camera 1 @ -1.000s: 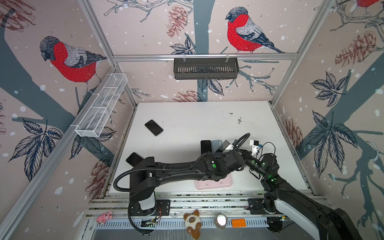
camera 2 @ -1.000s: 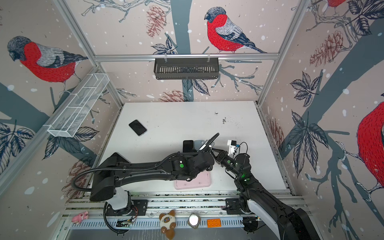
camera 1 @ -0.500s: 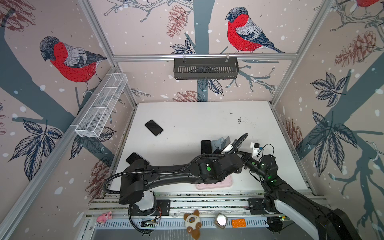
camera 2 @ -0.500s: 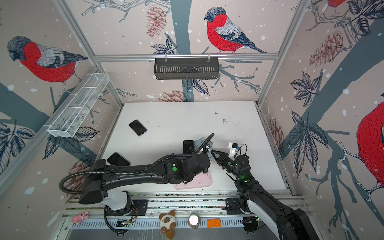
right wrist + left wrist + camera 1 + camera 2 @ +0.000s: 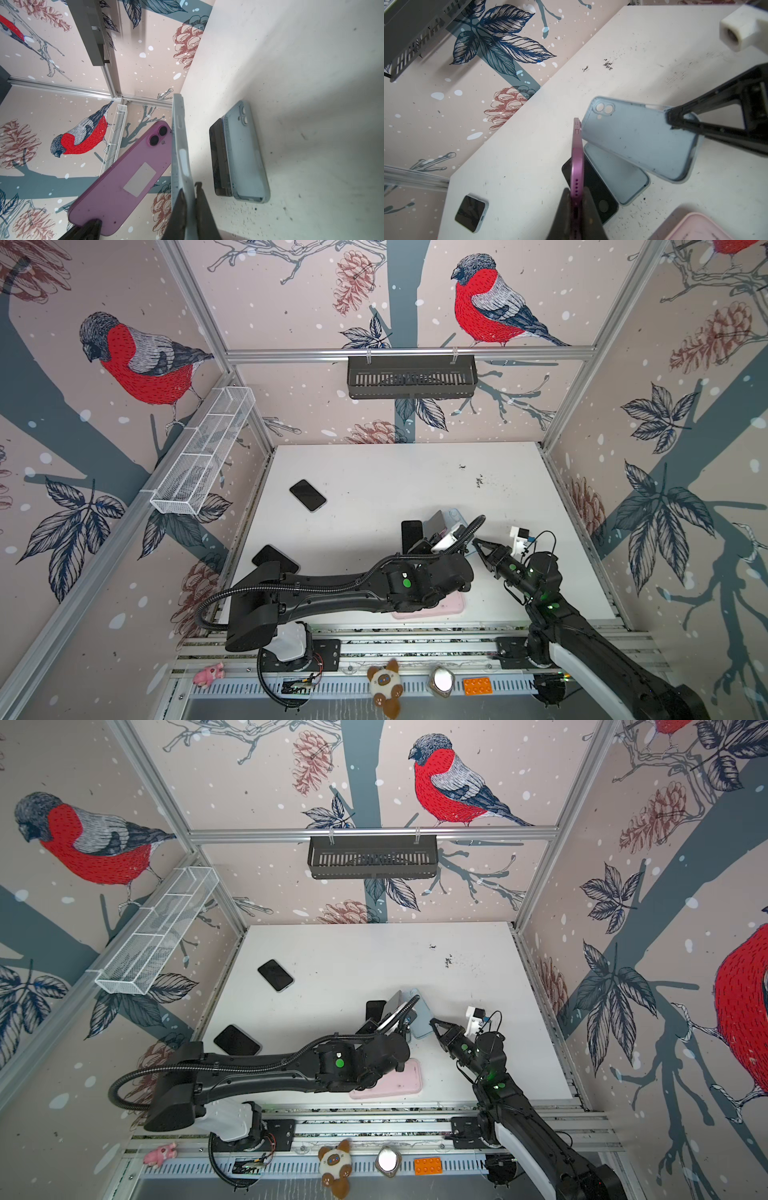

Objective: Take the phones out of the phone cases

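— So, where does the phone (image 5: pixel 577 158) sit?

— Clamped in the left hand (image 5: pixel 576 200) by its port end and lifted off the worktop (image 5: pixel 374 472); its long axis runs straight out from the grip, edge-on to that wrist camera.

— And the case (image 5: pixel 639 137)?

— The right hand (image 5: pixel 190 192) pinches its lower rim, drawn narrow on it; the case's length likewise points away from that hand; no phone shows inside it, so I judge the phone already out.

— How do the two lie against each other?

— Side by side at an angle; the case's camera corner is just beside the phone's top end; whether they touch I cannot tell.

— Which way to part them, then?

— Probably each hand back along its own arm, left to the left and right to the right; the far half of the worktop is open.

— Anything underneath?

— A second blue case (image 5: pixel 618 178) and a black phone (image 5: pixel 593 187) lie flat below the held pair, touching each other; a pink case (image 5: pixel 395 1077) lies near the front edge, partly under the left arm; setting either thing down there would crowd them.
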Motion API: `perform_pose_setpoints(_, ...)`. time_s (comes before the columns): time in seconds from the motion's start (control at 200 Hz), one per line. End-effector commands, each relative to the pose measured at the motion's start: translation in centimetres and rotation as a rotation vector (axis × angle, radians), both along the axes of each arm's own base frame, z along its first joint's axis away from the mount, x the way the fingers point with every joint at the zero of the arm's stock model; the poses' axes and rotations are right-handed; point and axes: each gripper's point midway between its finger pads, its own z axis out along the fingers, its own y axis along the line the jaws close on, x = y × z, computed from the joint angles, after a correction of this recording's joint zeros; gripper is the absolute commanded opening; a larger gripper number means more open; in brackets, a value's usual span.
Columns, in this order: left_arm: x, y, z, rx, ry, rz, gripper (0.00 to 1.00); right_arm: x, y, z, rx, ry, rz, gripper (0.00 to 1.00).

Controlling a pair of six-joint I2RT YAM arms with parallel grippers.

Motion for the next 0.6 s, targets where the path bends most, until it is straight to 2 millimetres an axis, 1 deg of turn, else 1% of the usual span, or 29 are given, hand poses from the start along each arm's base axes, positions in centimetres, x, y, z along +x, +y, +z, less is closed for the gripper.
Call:
perform_pose_setpoints(0.0, 0.6, 0.4, 1.7, -0.029, -0.078, 0.032, 0.00, 0.2, -0.8, -0.8, -0.009, 0.026, -0.043, 0.00)
perform_pose_setpoints(0.125, 0.6, 0.6, 1.3, 0.005, -0.106, 0.016, 0.00, 0.4, -1.4, -1.1, -0.012, 0.037, -0.073, 0.00)
perform_pose_setpoints(0.225, 0.6, 0.2, 1.0, 0.035, -0.140, -0.025, 0.00, 0.5, -2.0, -1.7, -0.028, 0.061, -0.100, 0.00)
perform_pose_setpoints(0.275, 0.6, -0.4, 1.1, 0.043, -0.154, -0.049, 0.00, 0.6, -2.4, -2.0, -0.033, 0.073, -0.121, 0.00)
perform_pose_setpoints(0.41, 0.5, -2.1, 0.2, 0.079, -0.157, -0.103, 0.00, 0.8, -3.4, -2.7, -0.043, 0.096, -0.159, 0.00)
perform_pose_setpoints(0.53, 0.1, -4.4, -0.3, 0.102, -0.163, -0.144, 0.00, 1.3, -5.1, -3.3, -0.066, 0.115, -0.201, 0.00)
perform_pose_setpoints(0.595, -0.1, -5.7, -1.1, 0.132, -0.167, -0.162, 0.00, 1.5, -6.1, -3.5, -0.077, 0.125, -0.222, 0.00)
